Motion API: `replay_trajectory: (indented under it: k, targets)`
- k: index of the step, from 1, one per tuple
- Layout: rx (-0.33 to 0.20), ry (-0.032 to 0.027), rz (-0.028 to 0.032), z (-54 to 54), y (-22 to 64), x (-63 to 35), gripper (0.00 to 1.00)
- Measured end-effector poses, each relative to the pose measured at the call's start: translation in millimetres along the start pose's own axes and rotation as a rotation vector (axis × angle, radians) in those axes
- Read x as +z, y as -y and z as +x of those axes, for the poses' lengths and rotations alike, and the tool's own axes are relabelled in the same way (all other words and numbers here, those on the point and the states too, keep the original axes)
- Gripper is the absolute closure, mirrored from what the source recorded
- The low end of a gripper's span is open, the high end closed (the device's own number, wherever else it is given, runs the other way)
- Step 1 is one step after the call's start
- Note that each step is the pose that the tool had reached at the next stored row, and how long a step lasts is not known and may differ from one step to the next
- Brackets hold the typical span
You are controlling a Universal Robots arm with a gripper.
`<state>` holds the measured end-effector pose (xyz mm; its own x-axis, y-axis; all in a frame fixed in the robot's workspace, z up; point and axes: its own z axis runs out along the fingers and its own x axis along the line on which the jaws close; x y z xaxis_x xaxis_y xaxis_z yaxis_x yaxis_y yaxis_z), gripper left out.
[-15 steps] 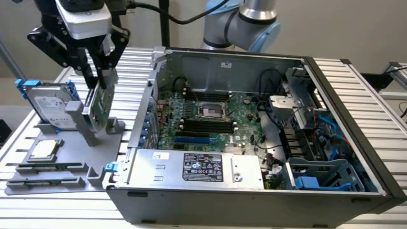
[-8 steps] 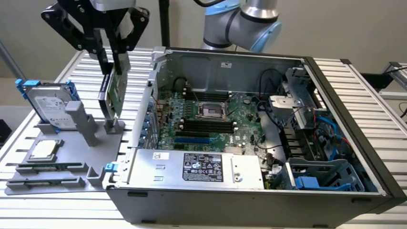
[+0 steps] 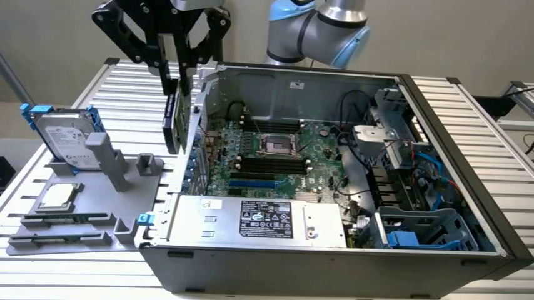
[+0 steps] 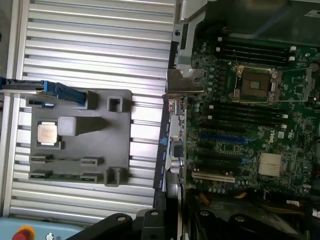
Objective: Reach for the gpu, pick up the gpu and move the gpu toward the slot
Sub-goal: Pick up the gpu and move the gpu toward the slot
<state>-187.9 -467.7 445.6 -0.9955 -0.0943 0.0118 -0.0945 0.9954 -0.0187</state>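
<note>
The claw (image 3: 177,62) holds the gpu (image 3: 175,115) over the case wall (image 3: 199,119); open air lies above the motherboard (image 3: 276,156), cables (image 3: 359,181) crowding its far side.

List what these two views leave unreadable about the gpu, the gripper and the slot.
- The gpu hangs edge-on in the exterior view, so its component face is hidden.
- The gripper: its fingertips overlap the card, so the contact is unclear; its top is cut off by the frame edge.
- Wrist view: the gpu appears edge-on below its silver bracket.
- The slots on the motherboard are too small to tell which is meant.
</note>
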Motion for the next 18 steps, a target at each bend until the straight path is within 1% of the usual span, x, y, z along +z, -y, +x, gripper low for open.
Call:
replay_trajectory:
  k: [13,15,18]
  targets:
    - [0.000,-0.0038,-0.0193,-59.0,5.6,-0.6,0.74]
    - [0.000,-0.0056,-0.0203,-68.0,6.4,-0.7,0.74]
    - [0.000,-0.0101,-0.0208,-81.6,7.7,-0.5,0.74]
